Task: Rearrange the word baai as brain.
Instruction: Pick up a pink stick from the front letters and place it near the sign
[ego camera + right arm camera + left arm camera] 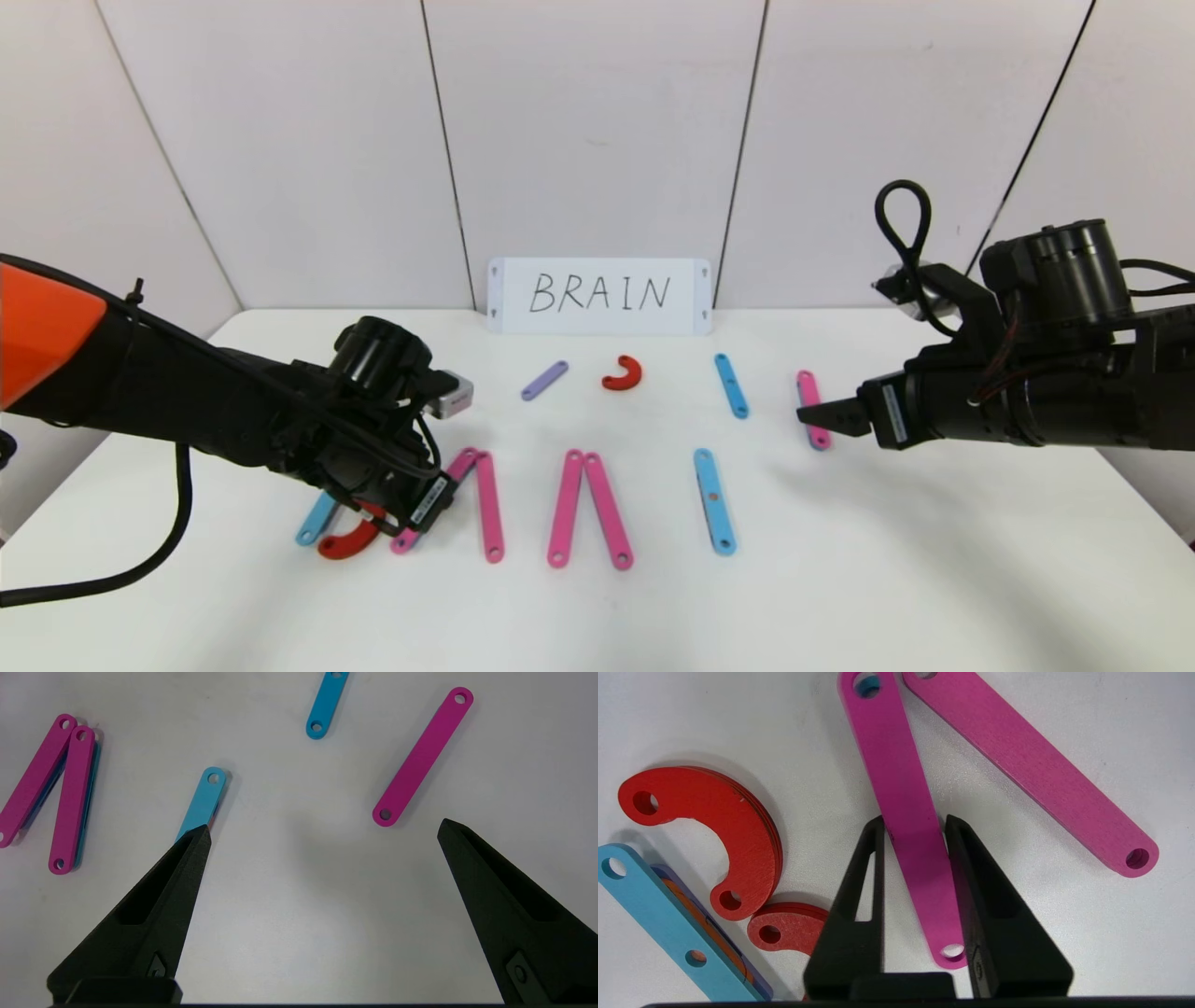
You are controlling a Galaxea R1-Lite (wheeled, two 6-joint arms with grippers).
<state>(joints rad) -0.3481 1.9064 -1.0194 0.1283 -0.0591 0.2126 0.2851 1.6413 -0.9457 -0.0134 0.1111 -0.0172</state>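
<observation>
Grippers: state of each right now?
Left pincer: shut on a pink bar.
Right pincer: open, holding nothing, above the table.

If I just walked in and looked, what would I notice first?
Probably the left gripper, low at the table's front left, pinching a pink strip beside the red curves. Then the white BRAIN card standing at the back wall. The right gripper hovers wide open on the right.

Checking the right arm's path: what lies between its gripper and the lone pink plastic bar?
Bare white table; right wrist view shows the open right gripper short of the pink bar.
</observation>
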